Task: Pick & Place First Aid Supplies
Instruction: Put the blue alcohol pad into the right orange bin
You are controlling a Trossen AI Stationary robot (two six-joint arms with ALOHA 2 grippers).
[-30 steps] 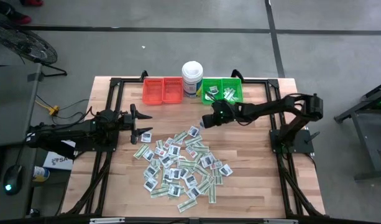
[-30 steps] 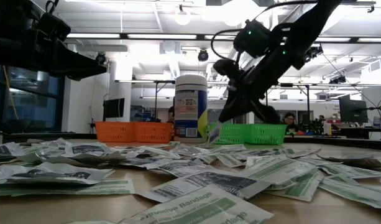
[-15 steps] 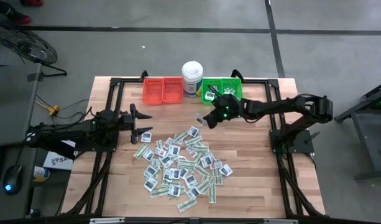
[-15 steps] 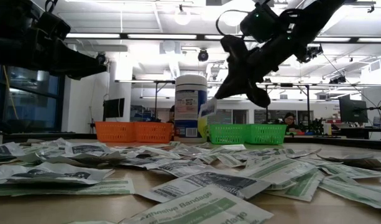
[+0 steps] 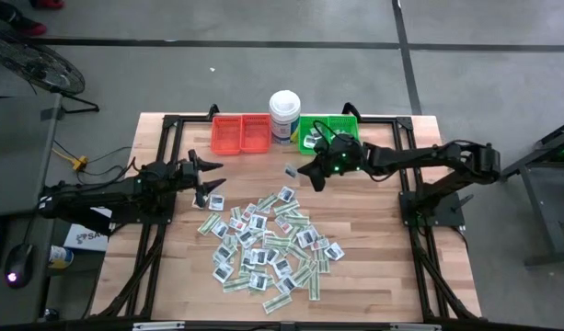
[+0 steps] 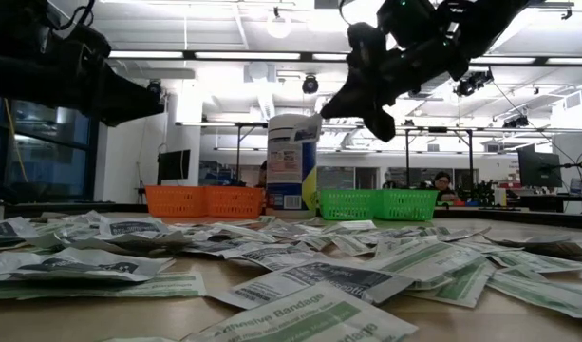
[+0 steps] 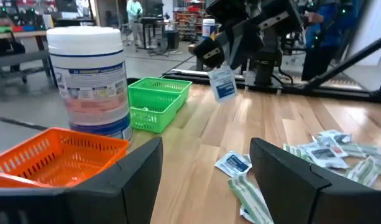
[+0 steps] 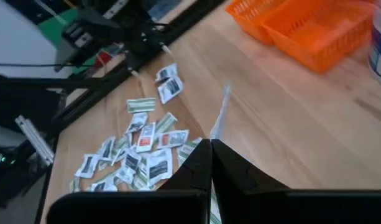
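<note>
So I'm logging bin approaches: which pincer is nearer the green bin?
Right. The right pincer, shut on a white packet, hangs just in front of the green bin. The left pincer, open, waits across the table, nearer the orange bin.

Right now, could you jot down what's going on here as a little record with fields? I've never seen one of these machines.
Right claw: shut on a small white packet, lifted above the table, near the green bin
Left claw: open, holding nothing, hanging at the pile's left side
Pile of packets: scattered flat at the middle of the wooden table
Back edge: red bin, white tub, green bin
</note>
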